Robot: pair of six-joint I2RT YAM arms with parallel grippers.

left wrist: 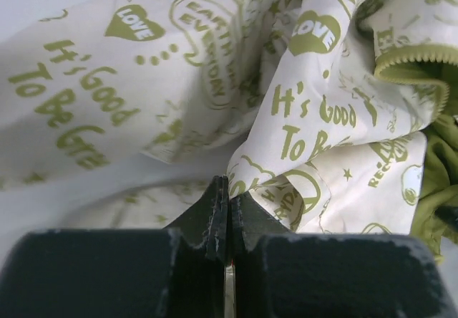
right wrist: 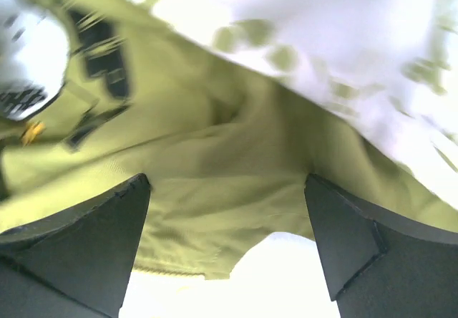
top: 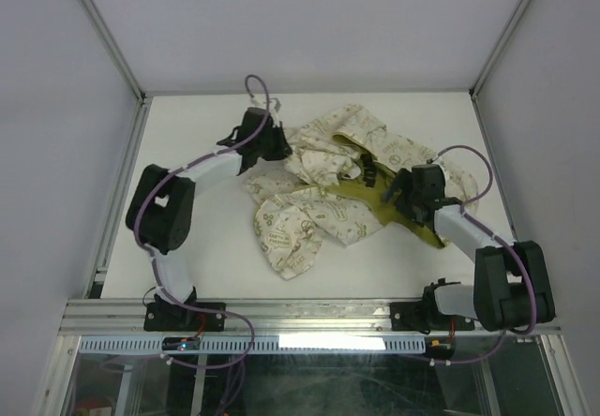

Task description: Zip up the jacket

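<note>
With the left hand (left wrist: 219, 187) pressed together and the right hand (right wrist: 227, 182) spread over the crumpled jacket (top: 319, 191), we advise laying both zipper edges (left wrist: 411, 56) flat before engagement.

The left gripper (left wrist: 223, 193) sits low in the middle, its two dark fingers pressed flat together, tips right up against a fold of the jacket (left wrist: 179, 67). Cream cloth fills the view, crumpled, with olive slogans and a "LOVE" heart (left wrist: 313, 33) printed across it. Upper right, a toothed olive zipper edge (left wrist: 411, 54) curls over; below it, plain olive lining (left wrist: 438, 182) shows.
</note>
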